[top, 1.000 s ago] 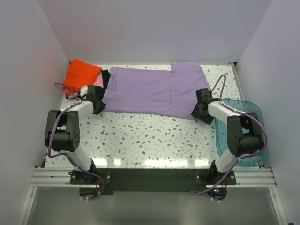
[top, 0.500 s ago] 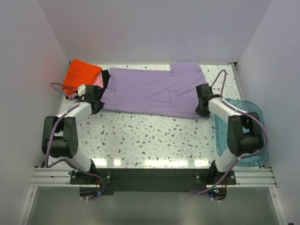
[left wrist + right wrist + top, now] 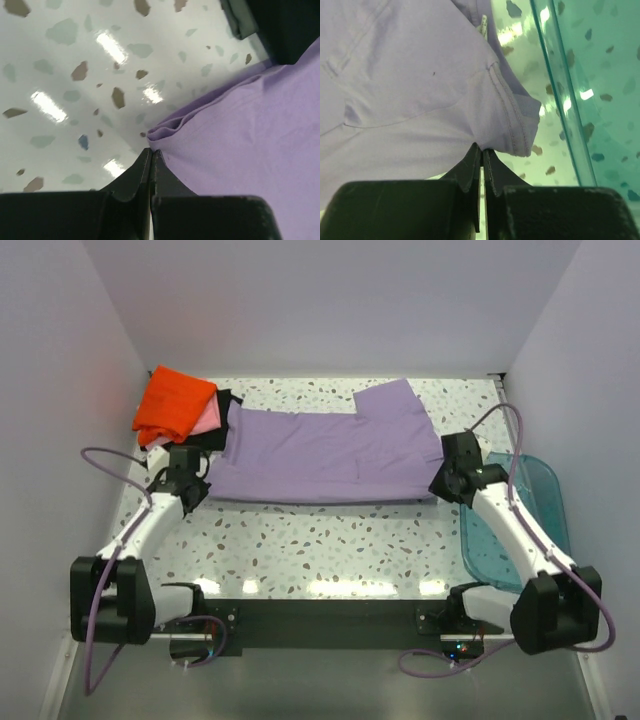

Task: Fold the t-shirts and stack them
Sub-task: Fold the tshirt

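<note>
White walls close in a speckled terrazzo table (image 3: 320,540), glossy enough to throw back the overhead lights along its near edge. Across the far half lies the lavender t-shirt (image 3: 320,450), spread flat lengthwise from left to right, with one short sleeve jutting toward the far edge right of centre.

At the shirt's near left corner sits the left gripper (image 3: 151,151). Its black fingers (image 3: 131,175) are pressed tight together, and the bunched, folded edge of the purple cloth meets their tips, so they pinch that corner. The left wrist view shows bare table to the left of the pinch and smooth fabric to the right.

At the shirt's near right corner sits the right gripper (image 3: 481,148), clenched as well. Its tips nip the cloth just beside a double-stitched hem that curls over on the right.

Just right of that grip stands the translucent teal plastic bin (image 3: 540,472), along the table's right edge; in the right wrist view its wall rises close beside the hem without touching it.

In the far left corner an orange t-shirt (image 3: 172,405) lies on top of a pink t-shirt (image 3: 207,421) and a black t-shirt (image 3: 228,400). This pile touches the lavender shirt's left end, and the black one shows dark at the top right of the left wrist view.
</note>
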You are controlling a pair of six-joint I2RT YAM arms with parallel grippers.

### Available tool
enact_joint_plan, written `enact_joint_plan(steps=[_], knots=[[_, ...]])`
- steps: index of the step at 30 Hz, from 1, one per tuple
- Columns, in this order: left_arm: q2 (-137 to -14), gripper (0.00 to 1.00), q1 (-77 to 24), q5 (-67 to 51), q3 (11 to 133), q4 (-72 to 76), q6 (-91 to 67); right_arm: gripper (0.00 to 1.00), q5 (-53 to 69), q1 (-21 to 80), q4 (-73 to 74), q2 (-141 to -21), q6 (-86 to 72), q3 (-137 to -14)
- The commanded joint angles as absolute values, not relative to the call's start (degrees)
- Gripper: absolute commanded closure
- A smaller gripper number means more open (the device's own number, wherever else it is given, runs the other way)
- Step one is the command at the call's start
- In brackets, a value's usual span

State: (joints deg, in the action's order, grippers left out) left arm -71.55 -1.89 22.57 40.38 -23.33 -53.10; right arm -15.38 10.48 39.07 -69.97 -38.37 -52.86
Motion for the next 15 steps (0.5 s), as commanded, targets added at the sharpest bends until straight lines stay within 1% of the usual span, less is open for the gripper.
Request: enact_joint_plan(steps=[1, 2, 6, 9, 14, 15], knots=[[-64.09, 1.0, -1.23, 27.86, 36.84, -30.31, -57.21, 1.0, -14.33, 10.37, 46.83, -62.24, -37.88, -50.89], [-62.42, 1.0, -1.23, 27.86, 35.96, -31.11, -57.74, 1.0, -13.54, 10.46, 49.11, -58.31, -37.88, -50.45], [-52.5, 1.0, -1.23, 27.95, 32.61, -37.59, -60.81, 1.0, -9.95, 10.37, 54.12, -49.95, -38.93, -48.87], [-47.13, 1.0, -1.23, 27.34, 31.29, -41.12, -62.22, 1.0, -7.83, 10.28, 56.76, -46.25, -39.64, -47.55], [-42.02, 1.0, -2.45, 27.94, 32.25, -46.22, -64.24, 1.0, -6.59, 10.37, 60.46, -40.97, -40.52, -47.02], [-40.97, 1.0, -3.07, 27.6, 32.69, -48.06, -65.81, 0.93, -6.77, 10.37, 61.77, -40.17, -40.69, -47.46]])
